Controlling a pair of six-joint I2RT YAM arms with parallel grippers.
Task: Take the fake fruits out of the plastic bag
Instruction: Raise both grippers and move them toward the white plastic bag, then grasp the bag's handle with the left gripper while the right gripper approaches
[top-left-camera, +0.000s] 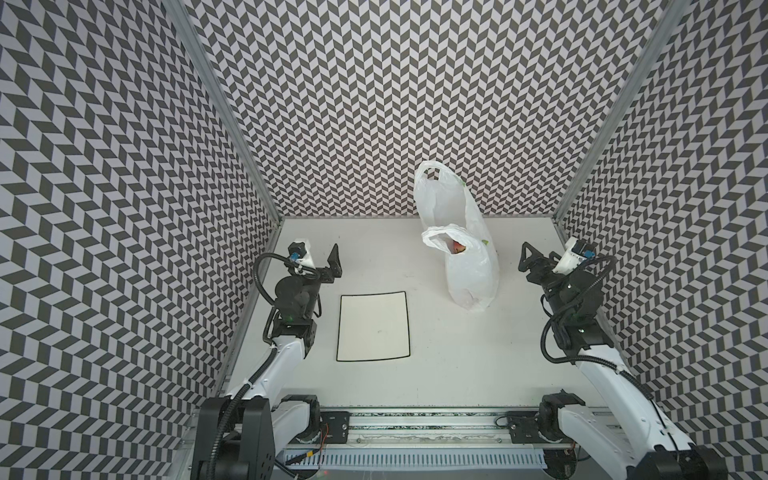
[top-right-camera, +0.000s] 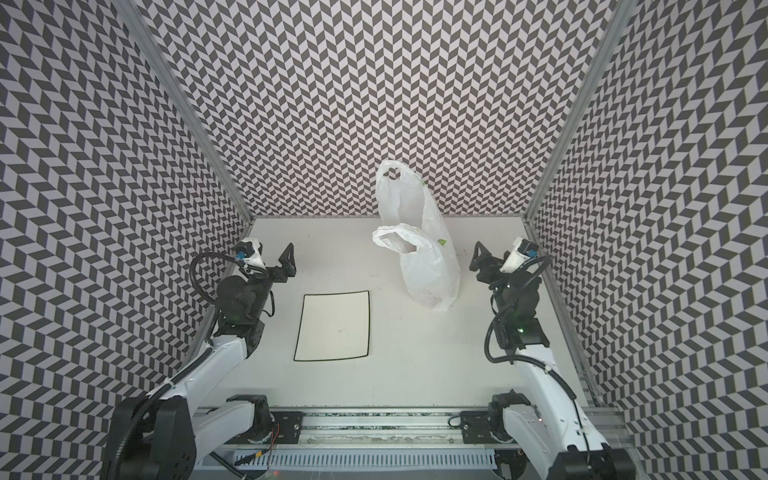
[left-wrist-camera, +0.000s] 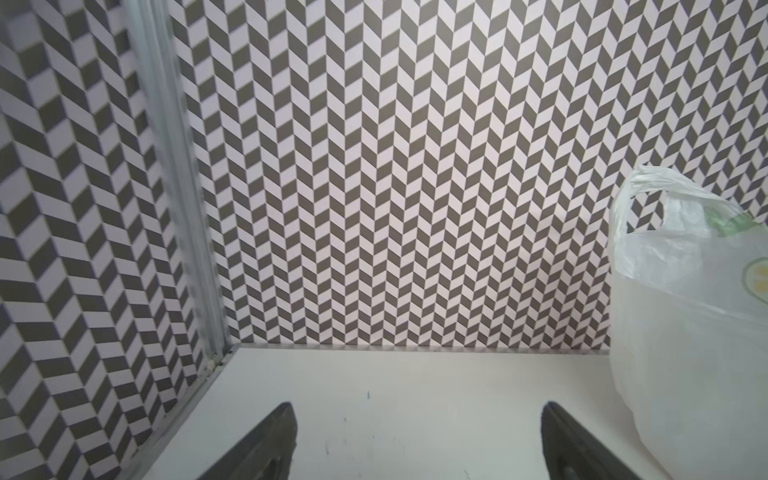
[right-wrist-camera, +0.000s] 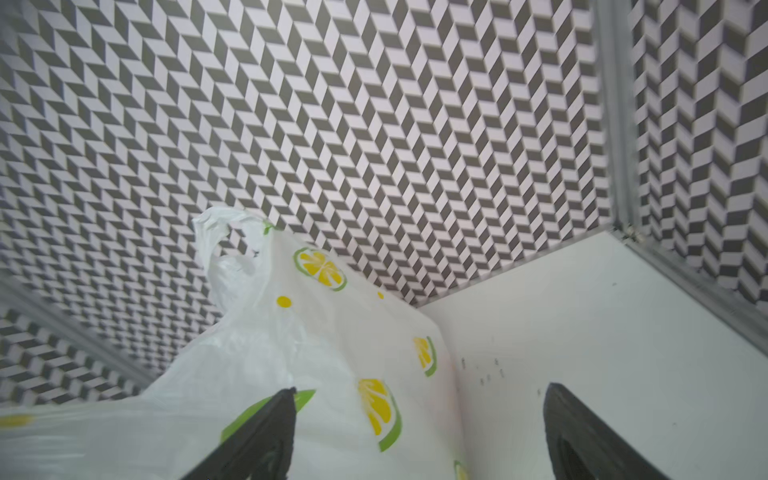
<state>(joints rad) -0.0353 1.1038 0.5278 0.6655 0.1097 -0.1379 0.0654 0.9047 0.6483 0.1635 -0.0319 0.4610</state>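
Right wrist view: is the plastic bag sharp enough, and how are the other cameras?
Right wrist view: the plastic bag shows crisp lemon print mid-frame, soft and washed out nearest the camera; left wrist view: bag pale, cut off at the frame edge, corner post smeared; both top views: even light, faint shadows, walls bowed by the wide lens, bag low-contrast against the table.

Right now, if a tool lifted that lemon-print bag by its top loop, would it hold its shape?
Probably not: the plastic bag looks thin and crinkled, so it would likely sag. The fake fruit glimpsed in its mouth would probably slide down. Pushed sideways, it may topple: it stands tall and narrow.
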